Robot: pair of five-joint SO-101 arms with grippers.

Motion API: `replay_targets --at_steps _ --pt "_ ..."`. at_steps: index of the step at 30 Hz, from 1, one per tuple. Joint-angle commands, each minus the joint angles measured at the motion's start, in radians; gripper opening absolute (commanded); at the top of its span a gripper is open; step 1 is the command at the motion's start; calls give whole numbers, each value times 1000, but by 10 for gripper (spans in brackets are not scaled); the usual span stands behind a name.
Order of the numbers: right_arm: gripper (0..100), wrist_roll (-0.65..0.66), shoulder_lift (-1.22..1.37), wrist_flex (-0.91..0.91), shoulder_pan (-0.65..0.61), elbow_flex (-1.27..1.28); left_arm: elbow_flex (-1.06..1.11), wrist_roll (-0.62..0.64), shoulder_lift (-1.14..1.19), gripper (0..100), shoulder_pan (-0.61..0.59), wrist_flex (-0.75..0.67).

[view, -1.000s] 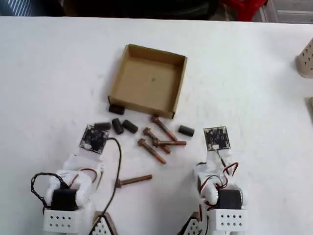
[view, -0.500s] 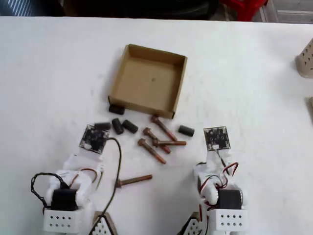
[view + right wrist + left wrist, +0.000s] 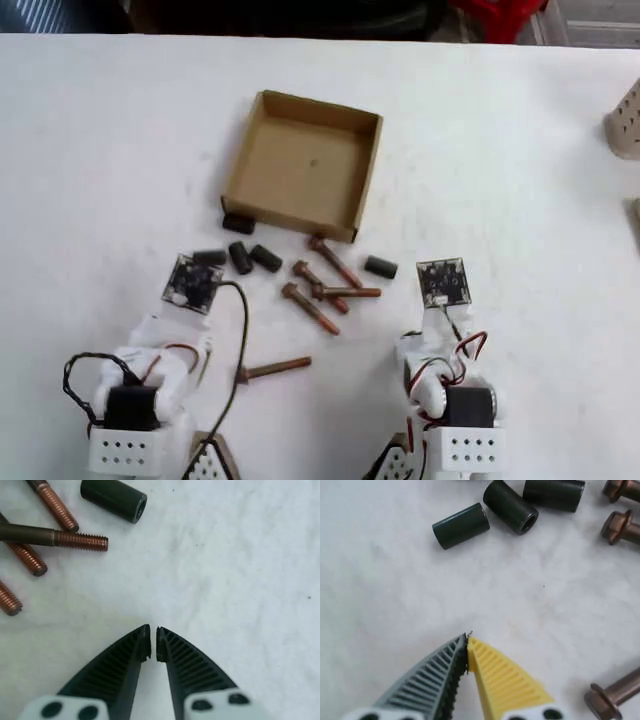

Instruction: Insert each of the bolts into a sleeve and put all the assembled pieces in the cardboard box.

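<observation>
**Both grippers closed on nothing, bolts and sleeves loose on the table**

The left gripper hangs just over the white table. Its grey and yellow fingers are pressed together at the tips with nothing between them. Ahead of it three dark sleeves lie on their sides in a loose row, well clear of the fingers. Beside them are the heads of two copper-coloured bolts. A lone bolt lies by itself on the table, nearer the arms than the rest, between the two of them.

The right gripper is also low over the table. Its black fingers are drawn in until only a sliver of gap shows at the tips, and it grips nothing. In front of it are the threaded ends of several bolts. A single sleeve lies on its side near those ends but apart from them.

From above, the cardboard box sits open-topped beyond the parts, farther from the arms. A corner sleeve lies against the outer wall at the box's near corner. Four bolts lie in a loose heap just short of the box, some crossing one another. Every bolt and sleeve is on the table, outside the box.
</observation>
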Motion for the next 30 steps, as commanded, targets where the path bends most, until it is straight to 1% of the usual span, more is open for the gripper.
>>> replay_targets --at_steps 1,7,14,17,19,21,23,25,26,28,30 --pt "18 5 -4 -12 -7 6 -3 -2 -8 24 10 -87" --pt "18 9 -4 -12 -1 -15 -5 -2 -8 24 10 -199" --pt "18 9 -4 -16 5 -35 -6 -6 -8 24 10 -195" --pt "18 9 -4 -21 96 -69 -11 -6 -8 24 10 -201" --pt "18 9 -5 -70 130 -75 -28 -3 -8 24 8 -199" --pt "18 9 -4 -114 128 -72 -35 -2 -8 24 8 -201" --pt "18 11 -4 -108 111 -72 -55 0 -8 24 2 -201" --pt "18 12 -4 -93 88 -74 -84 0 -8 24 -35 -201" --pt "18 29 -4 -90 87 -77 -103 0 -8 24 -53 -203" --pt "18 153 -4 -64 81 -77 -138 3 -5 24 -81 -218" --pt "18 272 -4 -27 79 -80 -178 37 18 24 -87 -224"
